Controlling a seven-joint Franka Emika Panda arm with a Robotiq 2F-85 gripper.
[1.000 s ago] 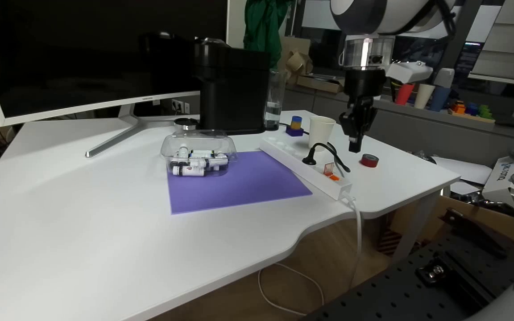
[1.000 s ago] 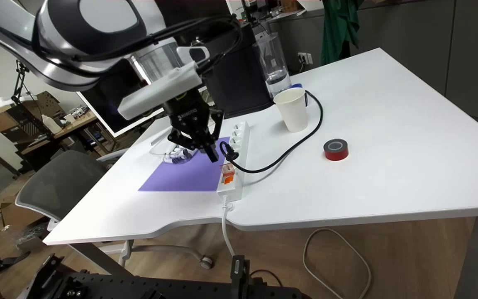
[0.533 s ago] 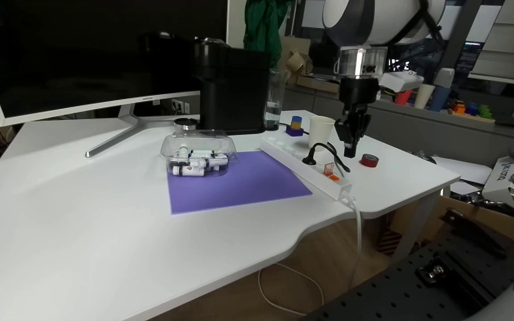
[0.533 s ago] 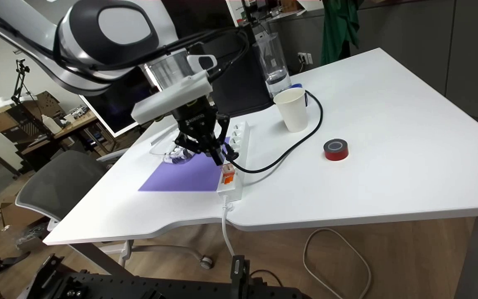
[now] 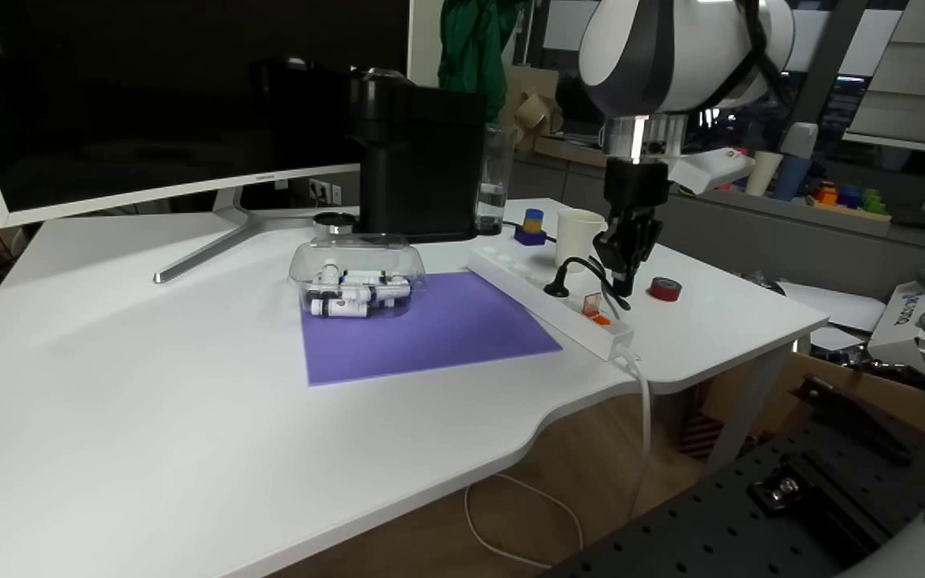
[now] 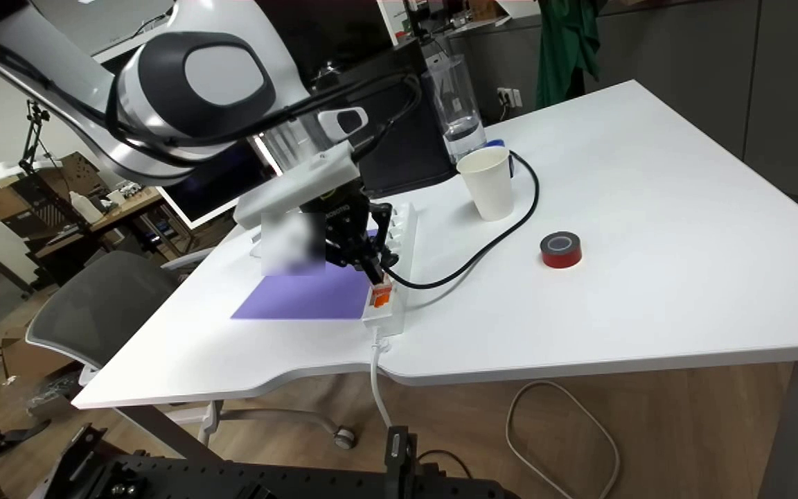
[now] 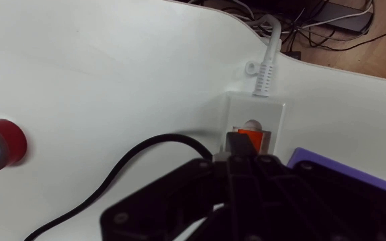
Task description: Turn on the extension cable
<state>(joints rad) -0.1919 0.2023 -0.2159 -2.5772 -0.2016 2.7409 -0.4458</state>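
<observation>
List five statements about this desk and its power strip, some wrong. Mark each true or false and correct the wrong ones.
1. The gripper points down near the orange switch of the power strip. True.
2. Its jaws stand wide apart. False: they are closed together.
3. Nothing is plugged into the strip. False: a black plug sits in it.
4. The tape roll lies on the white tabletop, off the purple mat. True.
5. A cup on the desk lies on its side. False: the white cup stands upright.
</observation>
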